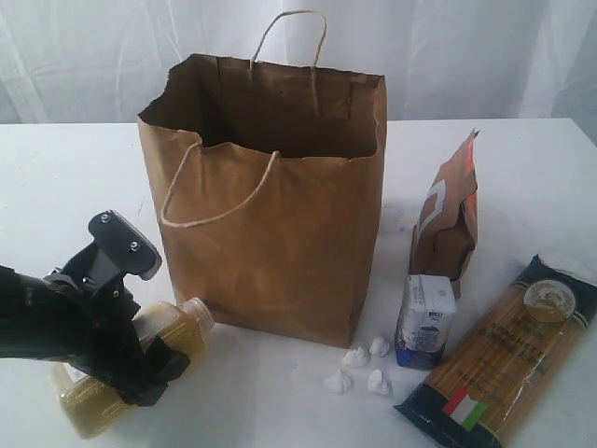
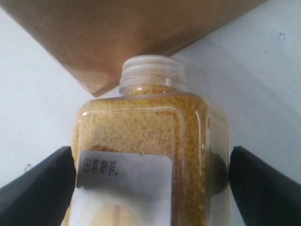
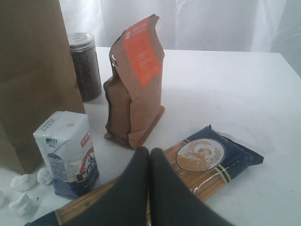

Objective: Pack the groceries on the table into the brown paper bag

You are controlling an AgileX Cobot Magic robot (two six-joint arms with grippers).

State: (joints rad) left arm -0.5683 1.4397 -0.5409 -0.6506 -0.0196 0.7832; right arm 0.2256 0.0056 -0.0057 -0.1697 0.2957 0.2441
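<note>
The white-capped yellow-grain bottle (image 2: 150,136) lies on its side on the counter (image 1: 75,177), at the foot of the brown paper bag (image 1: 270,233), with its cap pointing at the bag's near bottom corner and just short of it. It is a clear, square-shouldered bottle packed with fine yellow grain, with a ribbed screw cap and a white label on the upward face.

The left end effector (image 2: 150,165) straddles the bottle at mid-body. 1 finger sits against each flat side with no gap showing, so it looks to be pinching the bottle, which seems not yet lifted.

This reads as the pick-up of the 1st item. The next move likely calls for a firm hold on the smooth sides, a lift above the bag's rim and handles, then a lowering into its open mouth.

On the bag's far side from the bottle stand the brown-orange pouch (image 1: 452,215) and small white-blue carton (image 1: 426,317). The long spaghetti packet (image 1: 504,364) lies beyond them. The right end effector (image 3: 149,157) hangs there too, fingers pressed together, empty.
</note>
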